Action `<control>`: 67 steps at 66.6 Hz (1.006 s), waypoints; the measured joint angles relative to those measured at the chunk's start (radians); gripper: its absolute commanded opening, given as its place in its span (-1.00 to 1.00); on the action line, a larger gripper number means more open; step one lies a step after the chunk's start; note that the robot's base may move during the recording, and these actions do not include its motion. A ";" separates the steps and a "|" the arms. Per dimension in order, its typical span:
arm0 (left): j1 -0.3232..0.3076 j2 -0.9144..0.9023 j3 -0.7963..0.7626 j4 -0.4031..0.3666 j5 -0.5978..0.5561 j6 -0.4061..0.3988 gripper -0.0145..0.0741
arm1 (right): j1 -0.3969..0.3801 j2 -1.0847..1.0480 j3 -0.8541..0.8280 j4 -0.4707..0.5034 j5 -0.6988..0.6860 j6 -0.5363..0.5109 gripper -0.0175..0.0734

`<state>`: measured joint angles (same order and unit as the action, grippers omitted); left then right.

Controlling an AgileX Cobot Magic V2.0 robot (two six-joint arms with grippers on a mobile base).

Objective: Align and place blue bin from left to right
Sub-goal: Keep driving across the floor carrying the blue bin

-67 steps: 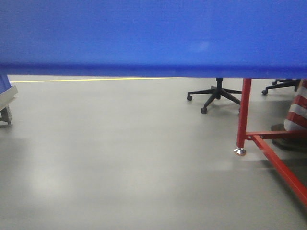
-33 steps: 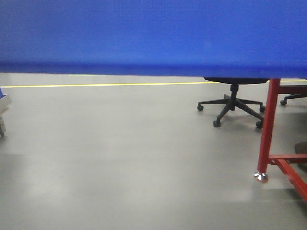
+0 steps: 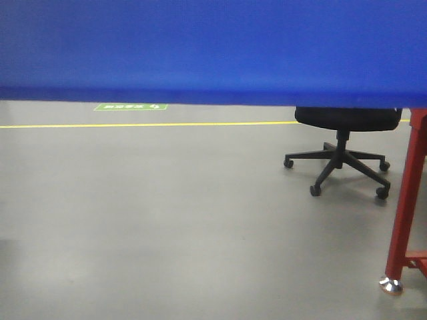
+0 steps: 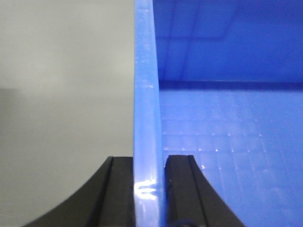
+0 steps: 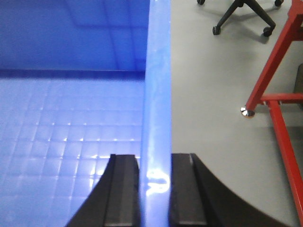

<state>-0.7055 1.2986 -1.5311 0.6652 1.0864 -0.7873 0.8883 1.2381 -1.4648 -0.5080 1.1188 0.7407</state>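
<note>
- Carrying looks to be the step in hand. The blue bin [image 3: 213,47] hangs above the floor [image 3: 167,240], its smooth side wall fills the top of the front view, and bare floor shows under its lower edge.
- Left hand [image 4: 149,163] is clamped on the bin's left wall. One black finger [image 4: 122,189] is outside, the other inside, and the rim is pinched between them.
- Right hand [image 5: 155,163] is clamped the same way on the bin's right wall. The parts of the gridded bottom seen from both wrists carry no load.
- Both grips sit on thin plastic walls, so the squeeze should be firm and equal. A slack side would likely let the bin tip or slide down between the fingers.
- Move the two arms at one pace and one height, so the bin travels forward flat and the walls do not twist against the fingers.
- Watch the right side, where a red frame leg [image 3: 403,207] stands near and an office chair [image 3: 343,153] stands farther off. The bin's right end should pass clear of the frame.
- The spot for setting down is not in view. The yellow line [image 3: 133,125] and the green floor sign [image 3: 130,107], both far, give only a rough check that the long wall runs square.
- When lowering, bring both ends down together and let the bottom rest fully. Part the fingers only once the weight is off them.
</note>
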 measured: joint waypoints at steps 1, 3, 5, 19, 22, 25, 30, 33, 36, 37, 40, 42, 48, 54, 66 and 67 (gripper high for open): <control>0.000 0.000 0.000 0.000 0.000 0.000 -0.92 | 0.000 0.000 0.000 0.000 0.000 0.000 -0.79; 0.000 0.000 0.000 0.000 -0.002 0.000 -0.92 | 0.000 0.000 0.000 0.000 -0.002 0.000 -0.79; 0.000 0.000 0.000 0.000 -0.002 0.000 -0.92 | 0.000 0.000 0.000 0.000 -0.002 0.000 -0.79; 0.000 0.000 0.000 0.000 -0.002 0.000 -0.92 | 0.000 0.000 0.000 -0.002 -0.006 0.000 -0.79; 0.000 0.000 0.000 0.000 -0.002 0.000 -0.92 | 0.000 0.000 0.000 -0.002 -0.006 0.000 -0.79; 0.000 0.000 0.000 0.000 -0.002 0.000 -0.92 | 0.000 0.000 0.000 -0.002 -0.006 0.000 -0.79; 0.000 0.000 0.000 0.000 -0.002 0.000 -0.92 | 0.000 0.000 0.000 -0.002 -0.006 0.000 -0.79; 0.000 0.000 0.000 0.000 -0.002 0.000 -0.92 | 0.000 0.000 0.000 -0.002 -0.006 0.000 -0.79; 0.000 0.000 0.000 0.002 -0.002 0.000 -0.92 | 0.000 0.000 0.000 -0.002 -0.006 0.000 -0.79; 0.000 0.000 0.000 0.002 -0.002 0.000 -0.92 | 0.000 0.000 0.000 -0.002 -0.008 0.000 -0.79; 0.000 0.000 0.000 0.002 -0.002 0.000 -0.92 | 0.000 0.000 0.000 -0.002 -0.008 0.000 -0.79; 0.000 0.000 0.000 0.002 -0.002 0.000 -0.92 | 0.000 0.000 0.000 -0.002 -0.008 0.000 -0.79; 0.000 0.000 0.000 0.002 -0.006 0.000 -0.92 | 0.000 0.000 0.000 -0.002 -0.008 0.000 -0.79; 0.000 0.000 0.000 0.005 -0.013 0.000 -0.92 | 0.000 0.000 0.000 -0.004 -0.008 0.000 -0.79; 0.000 0.000 0.000 0.007 -0.016 0.000 -0.92 | 0.000 0.000 0.000 -0.004 -0.008 0.000 -0.79; 0.000 0.000 0.000 0.007 -0.017 0.000 -0.92 | 0.000 0.000 0.000 -0.006 -0.008 0.000 -0.79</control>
<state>-0.7055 1.2986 -1.5311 0.6723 1.0696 -0.7873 0.8883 1.2381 -1.4648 -0.5138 1.1108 0.7407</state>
